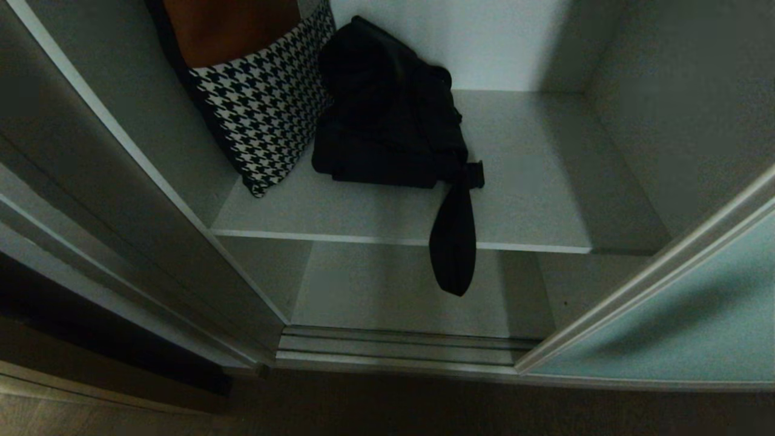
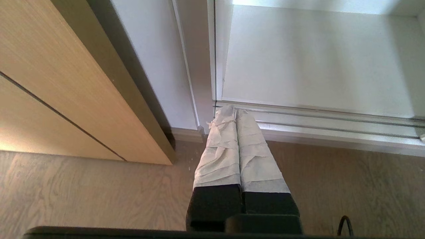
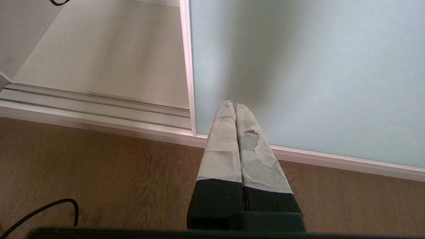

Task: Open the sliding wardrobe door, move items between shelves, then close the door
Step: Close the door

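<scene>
The sliding wardrobe door [image 1: 684, 315] of frosted blue-green glass stands slid to the right, leaving the compartment open. On the upper shelf [image 1: 533, 200] lies a floppy black bag [image 1: 387, 115], its strap hanging over the front edge. Left of it a houndstooth bag [image 1: 266, 103] with an orange top leans on the side wall. A lower shelf [image 1: 393, 290] shows beneath. Neither gripper appears in the head view. My left gripper [image 2: 231, 108] is shut and empty, low over the floor by the track. Facing the door [image 3: 298, 66], my right gripper [image 3: 234, 103] is shut and empty.
A ribbed silver floor track [image 1: 399, 348] runs along the wardrobe's foot. A beige wooden panel [image 2: 66, 83] stands left of the wardrobe. Wood floor [image 2: 99, 196] lies in front. A black cable [image 3: 43, 209] loops on the floor.
</scene>
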### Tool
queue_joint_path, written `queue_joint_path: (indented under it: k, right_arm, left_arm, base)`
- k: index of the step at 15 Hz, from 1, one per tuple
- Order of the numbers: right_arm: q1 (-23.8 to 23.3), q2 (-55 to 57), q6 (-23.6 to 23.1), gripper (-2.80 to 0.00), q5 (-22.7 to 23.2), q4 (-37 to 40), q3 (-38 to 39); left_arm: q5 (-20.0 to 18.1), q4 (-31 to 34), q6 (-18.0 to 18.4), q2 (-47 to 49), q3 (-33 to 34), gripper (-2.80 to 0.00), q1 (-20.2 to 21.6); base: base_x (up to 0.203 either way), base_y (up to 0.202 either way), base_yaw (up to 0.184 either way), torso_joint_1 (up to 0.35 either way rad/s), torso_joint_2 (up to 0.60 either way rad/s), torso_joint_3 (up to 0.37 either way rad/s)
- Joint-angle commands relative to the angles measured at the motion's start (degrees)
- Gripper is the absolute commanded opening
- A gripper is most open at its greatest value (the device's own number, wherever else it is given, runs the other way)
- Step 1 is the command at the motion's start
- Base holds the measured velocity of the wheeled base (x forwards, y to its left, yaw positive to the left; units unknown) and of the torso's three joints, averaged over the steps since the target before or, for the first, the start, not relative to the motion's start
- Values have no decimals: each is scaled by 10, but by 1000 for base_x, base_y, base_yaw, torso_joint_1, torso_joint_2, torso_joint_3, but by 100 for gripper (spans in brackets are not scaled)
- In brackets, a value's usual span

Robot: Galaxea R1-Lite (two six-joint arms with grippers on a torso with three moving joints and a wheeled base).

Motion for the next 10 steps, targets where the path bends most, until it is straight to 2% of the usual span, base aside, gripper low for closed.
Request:
queue_joint_path:
  k: [1, 6, 10]
  right_arm:
    - [0, 0, 0, -280, 0, 0, 0]
    - [0, 0, 0, -280, 0, 0, 1]
    - [0, 0, 0, -280, 0, 0, 0]
  left_arm:
    - [2, 0, -2, 3, 1, -280, 0]
    - [7, 0, -3, 2, 1, -280, 0]
    - [6, -1, -5, 3, 1, -280, 0]
  base:
    - [0, 0, 0, 0, 0, 0]
    - [0, 0, 0, 0, 0, 0]
    - [-164, 0, -1, 0, 1, 4]
